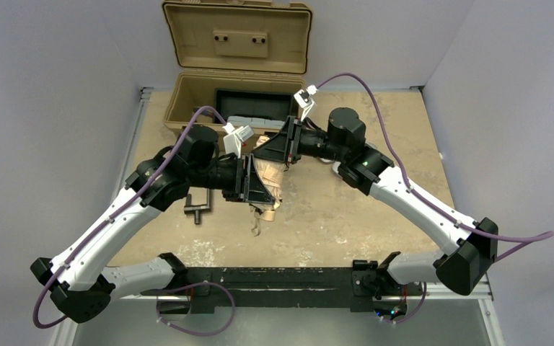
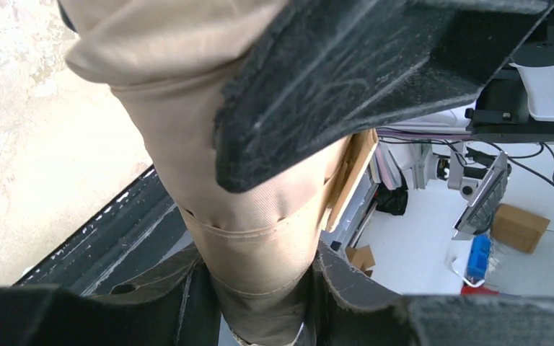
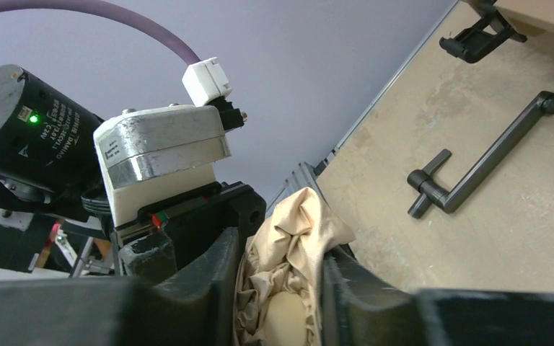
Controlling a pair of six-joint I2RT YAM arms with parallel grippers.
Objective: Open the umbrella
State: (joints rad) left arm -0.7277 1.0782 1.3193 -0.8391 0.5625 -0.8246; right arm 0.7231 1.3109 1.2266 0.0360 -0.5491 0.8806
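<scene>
Top external view: the folded umbrella point(image 1: 268, 176) sits at mid-surface point(image 1: 346, 209), spanned between both arms. The left claw point(image 1: 249, 182) clamps its fabric body and the right claw point(image 1: 283, 146) clamps its far knob end. The opposed grips presumably allow pulling the shaft out.

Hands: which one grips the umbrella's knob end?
The right hand: a pale rounded knob sits in its grip, whereas the left hand clamps only folded fabric of the umbrella.

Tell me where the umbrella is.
Top view, mid-table: the umbrella is clamped by the left pincer and right pincer, just in front of the open toolbox.
</scene>
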